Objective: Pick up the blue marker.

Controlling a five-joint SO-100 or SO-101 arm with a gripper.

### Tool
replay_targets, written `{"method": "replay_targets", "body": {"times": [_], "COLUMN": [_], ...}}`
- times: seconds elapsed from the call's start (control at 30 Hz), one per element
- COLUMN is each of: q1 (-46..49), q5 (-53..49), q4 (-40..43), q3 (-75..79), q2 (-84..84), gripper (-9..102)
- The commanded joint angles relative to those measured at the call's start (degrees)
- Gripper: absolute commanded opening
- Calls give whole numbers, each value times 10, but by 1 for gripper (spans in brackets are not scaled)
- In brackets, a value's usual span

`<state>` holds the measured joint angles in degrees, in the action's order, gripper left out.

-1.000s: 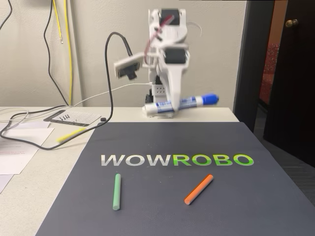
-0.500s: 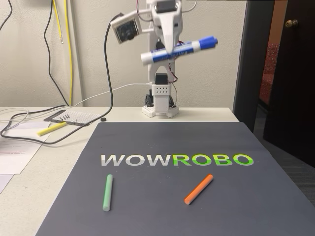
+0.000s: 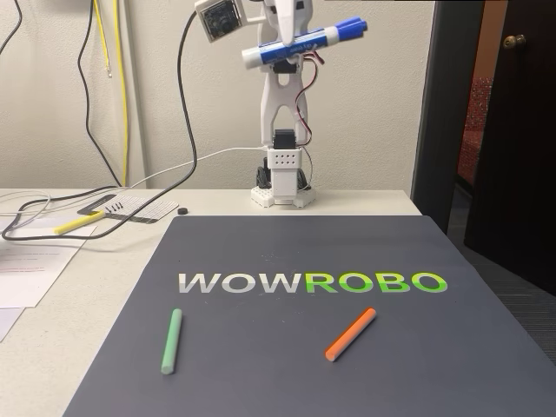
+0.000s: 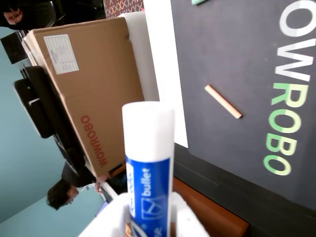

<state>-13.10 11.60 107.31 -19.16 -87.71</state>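
Now the gripper point(image 3: 290, 39) is up high above the table's back edge, fingers clamped on the blue marker point(image 3: 304, 44) near its middle. Marker sits roughly level in the fixed view, blue cap at right and a bit higher, white end at left, well clear of the table point(image 3: 78, 321). Wrist view: marker point(image 4: 148, 163) rises from between the white fingers point(image 4: 187, 217), white end toward top of pic, blue label w/ "bullet" print. Dark mat point(image 3: 304, 339) w/ WOWROBO lettering covers the table's front-right part. Green stick point(image 3: 172, 341) lies near the mat's front-left corner, orange stick point(image 3: 351, 334) near front-center; well apart. Cardboard box point(image 4: 84, 94) stands beyond the table's edge in wrist view.
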Motion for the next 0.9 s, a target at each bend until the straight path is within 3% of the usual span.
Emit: {"method": "replay_targets", "body": {"times": [0.0,0.2,0.67,0.87], "q1": [10,25,47,56], "q5": [4,0,-11,-19], "q4": [99,68,-212,-314], "q3": [-86,-280,-940,-1154], "q2": [-83,-210,-652,-800], "gripper": [0,0,0,0]}}
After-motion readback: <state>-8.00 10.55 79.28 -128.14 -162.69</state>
